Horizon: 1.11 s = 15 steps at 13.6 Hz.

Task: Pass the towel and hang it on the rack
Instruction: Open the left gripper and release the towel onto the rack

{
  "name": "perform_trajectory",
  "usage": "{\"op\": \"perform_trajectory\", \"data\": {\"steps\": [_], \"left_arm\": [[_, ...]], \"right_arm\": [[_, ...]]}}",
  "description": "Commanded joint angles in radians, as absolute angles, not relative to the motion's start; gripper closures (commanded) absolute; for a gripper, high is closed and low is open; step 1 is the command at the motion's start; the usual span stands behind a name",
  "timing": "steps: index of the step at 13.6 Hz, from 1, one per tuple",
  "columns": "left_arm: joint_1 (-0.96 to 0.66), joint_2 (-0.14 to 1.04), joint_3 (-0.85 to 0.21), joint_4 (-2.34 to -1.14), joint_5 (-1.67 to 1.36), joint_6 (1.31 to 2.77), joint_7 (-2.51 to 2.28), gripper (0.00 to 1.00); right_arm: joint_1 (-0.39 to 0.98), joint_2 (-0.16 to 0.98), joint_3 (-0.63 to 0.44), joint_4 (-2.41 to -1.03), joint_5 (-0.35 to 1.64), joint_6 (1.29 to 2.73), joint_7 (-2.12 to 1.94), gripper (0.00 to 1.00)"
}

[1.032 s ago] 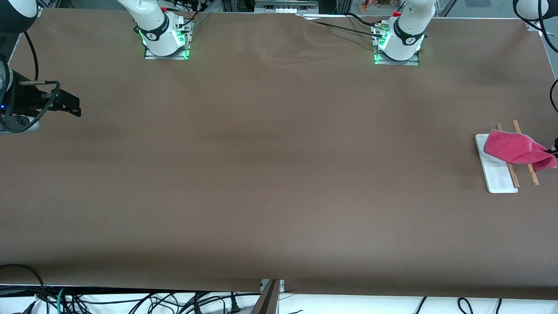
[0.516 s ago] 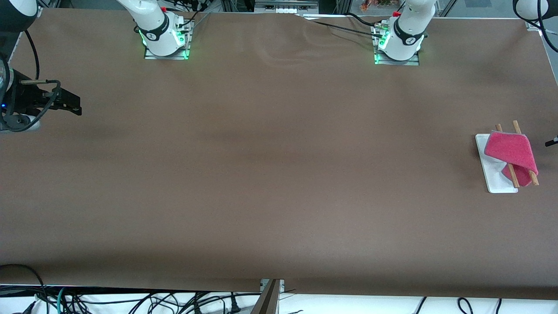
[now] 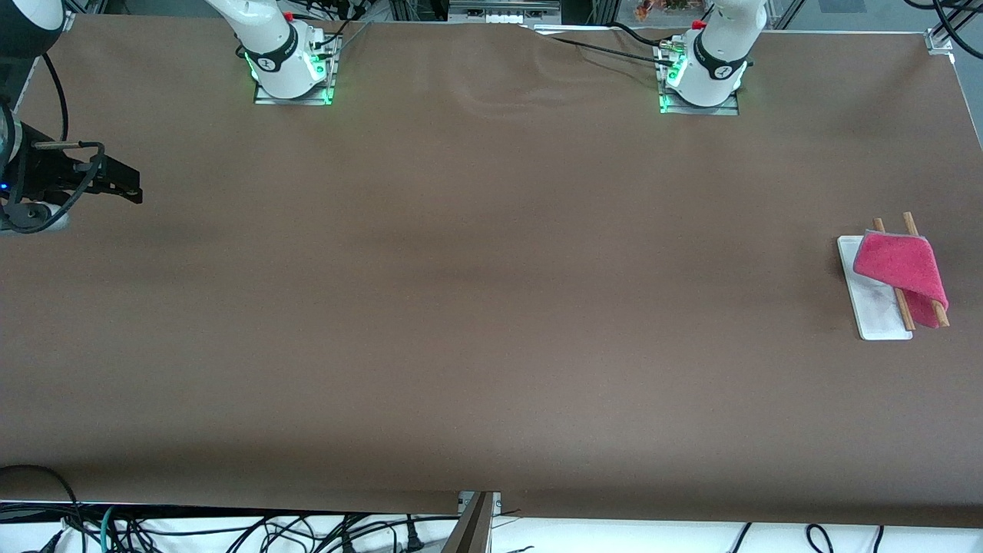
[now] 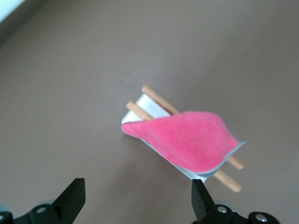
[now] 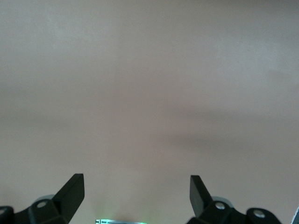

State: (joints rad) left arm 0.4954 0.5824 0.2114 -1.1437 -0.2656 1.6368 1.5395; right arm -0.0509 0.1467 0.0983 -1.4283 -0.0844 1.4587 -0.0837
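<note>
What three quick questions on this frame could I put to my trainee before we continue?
1. True or false: the towel lies draped over the rack rods.
2. The left hand is: A) shut on the towel, B) open, apart from the towel.
3. What does the right hand hold?

Key: 1 true; 2 B; 3 nothing, it is open over bare table.

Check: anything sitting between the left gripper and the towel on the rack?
Nothing visible. In the left wrist view the left gripper is open, with only bare table between its fingertips and the towel, which lies draped over the rack rods. The right gripper waits at the right arm's end.
</note>
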Motion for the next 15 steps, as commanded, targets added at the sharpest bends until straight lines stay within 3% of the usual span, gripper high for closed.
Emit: {"op": "perform_trajectory", "data": {"steps": [1,10,13,15], "left_arm": [[0.381,0.493,0.215,-1.175,-0.164,1.542,1.338,0.00],[-0.040,0.405,0.212,-1.180,-0.067,1.396,0.516,0.00],[-0.057,0.309,0.050,-1.277,0.045,1.456,0.196,0.00],[-0.046,0.197,-0.004,-1.432,0.069,1.509,0.038,0.00]], "right_arm": [[-0.057,0.137,0.103,-1.433,-0.078,1.456,-0.078,0.00],[-0.054,0.138,0.103,-1.433,-0.075,1.457,-0.077,0.00],[-0.054,0.138,0.103,-1.433,-0.075,1.460,-0.077,0.00],[-0.054,0.138,0.103,-1.433,-0.075,1.460,-0.077,0.00]]}}
